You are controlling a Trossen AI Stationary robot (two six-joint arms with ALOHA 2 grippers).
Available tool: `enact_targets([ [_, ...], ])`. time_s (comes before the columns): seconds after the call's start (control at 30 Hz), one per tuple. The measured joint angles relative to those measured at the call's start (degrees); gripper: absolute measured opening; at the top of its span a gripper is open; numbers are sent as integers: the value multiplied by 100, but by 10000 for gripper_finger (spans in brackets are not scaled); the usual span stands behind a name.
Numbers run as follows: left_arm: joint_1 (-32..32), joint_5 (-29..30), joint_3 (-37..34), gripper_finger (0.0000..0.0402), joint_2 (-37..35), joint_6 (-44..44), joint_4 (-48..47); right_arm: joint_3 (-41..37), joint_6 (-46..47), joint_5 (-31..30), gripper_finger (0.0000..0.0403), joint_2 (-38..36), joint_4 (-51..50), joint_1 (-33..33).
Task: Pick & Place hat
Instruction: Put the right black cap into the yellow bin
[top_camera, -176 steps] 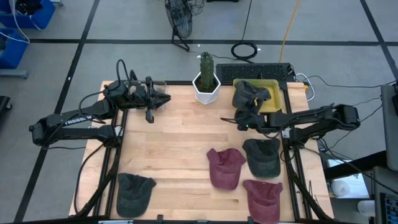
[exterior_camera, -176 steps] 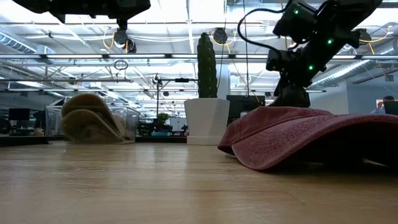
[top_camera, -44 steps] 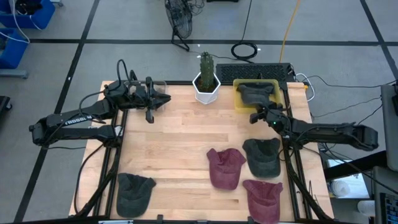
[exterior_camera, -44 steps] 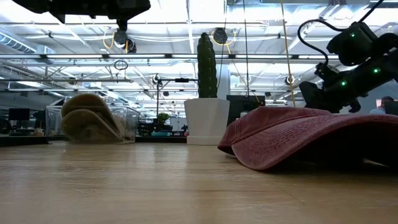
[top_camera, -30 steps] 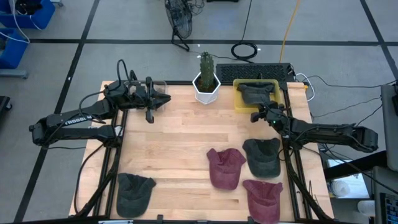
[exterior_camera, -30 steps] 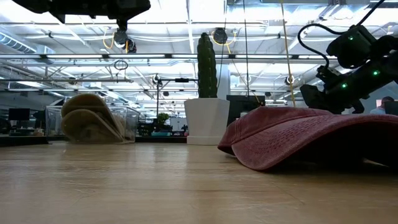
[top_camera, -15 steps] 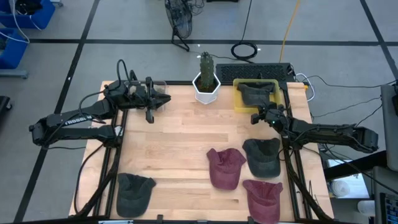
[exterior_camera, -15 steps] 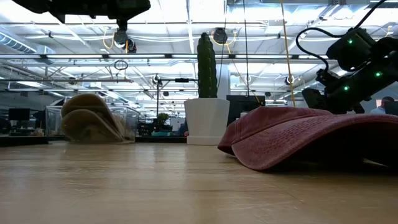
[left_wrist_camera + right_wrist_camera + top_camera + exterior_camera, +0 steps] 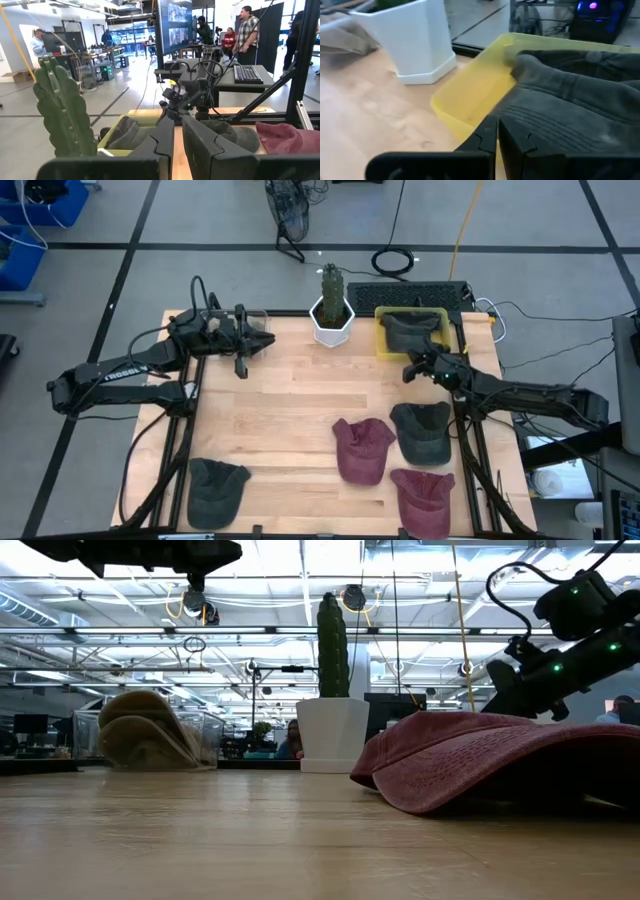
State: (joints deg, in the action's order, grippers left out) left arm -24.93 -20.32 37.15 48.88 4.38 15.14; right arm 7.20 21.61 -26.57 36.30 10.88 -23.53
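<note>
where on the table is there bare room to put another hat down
Bare wood spans the middle of the table, between the white cactus pot and the nearest maroon hat, leftward to the dark hat. The right front corner is crowded with three hats; the yellow bin already holds one.

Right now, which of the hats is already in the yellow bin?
The dark grey hat at the table's far right corner lies in the yellow bin; the other two grey and two maroon hats lie on the bare wood.

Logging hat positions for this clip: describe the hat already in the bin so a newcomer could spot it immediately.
Find the white hexagonal cactus pot at the wooden table's far edge. Right beside it sits a yellow plastic bin, and the dark grey cap lies inside. It is the only hat in that bin; the other grey and maroon ones lie flat on the table.
</note>
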Motion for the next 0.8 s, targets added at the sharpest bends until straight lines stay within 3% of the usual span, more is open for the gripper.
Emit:
enact_targets([
  [0.4, 0, 0, 0, 47, -2, 24, 133, 2, -280, 2477, 8, -241, 813, 41],
  [0.8, -2, 0, 0, 47, -2, 52, 279, 4, -580, 2529, 8, 132, 1640, 1181],
])
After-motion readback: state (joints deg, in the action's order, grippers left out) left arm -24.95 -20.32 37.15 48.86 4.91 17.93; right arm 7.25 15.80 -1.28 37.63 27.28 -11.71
